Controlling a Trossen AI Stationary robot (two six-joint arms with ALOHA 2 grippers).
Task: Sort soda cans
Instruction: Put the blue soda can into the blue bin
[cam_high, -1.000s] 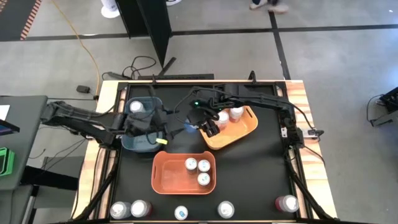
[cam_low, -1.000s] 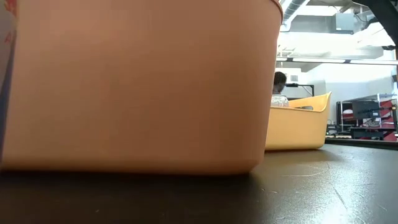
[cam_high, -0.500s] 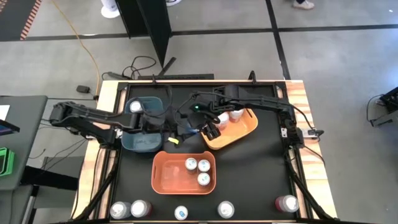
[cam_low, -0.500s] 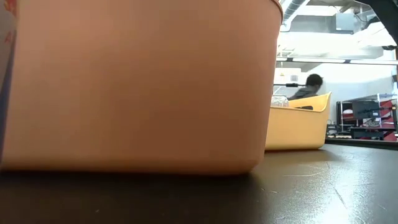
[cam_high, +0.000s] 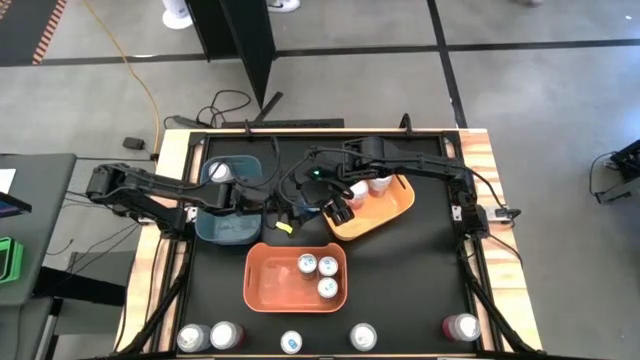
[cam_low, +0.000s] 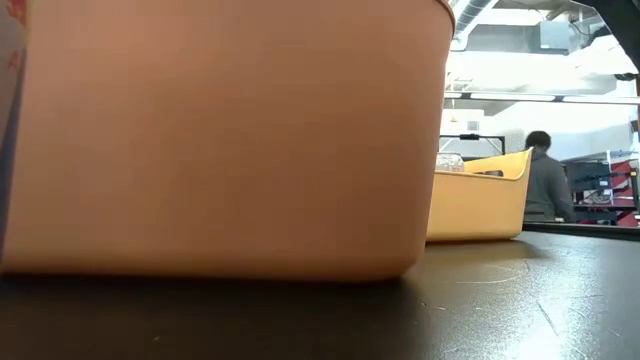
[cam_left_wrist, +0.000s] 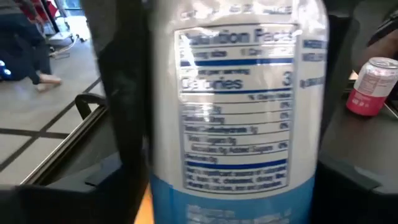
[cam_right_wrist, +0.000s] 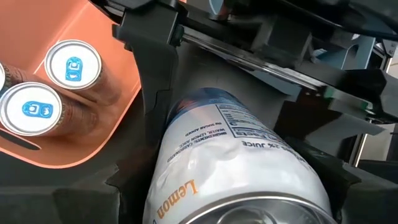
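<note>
High view: right gripper is clamped on a white-and-blue can mid-table. Left gripper is around the same can; can't tell if it grips.

Sorted: three cans in the orange bin, about two in the yellow bin, one in the blue bin. Five unsorted cans line the front edge, so roughly half done.

Tight spot: bin rims flank both grippers. Open table lies right of the orange bin.

We see the left gripper edged slightly toward the right gripper, while a person has walked rightward behind the yellow bin.
</note>
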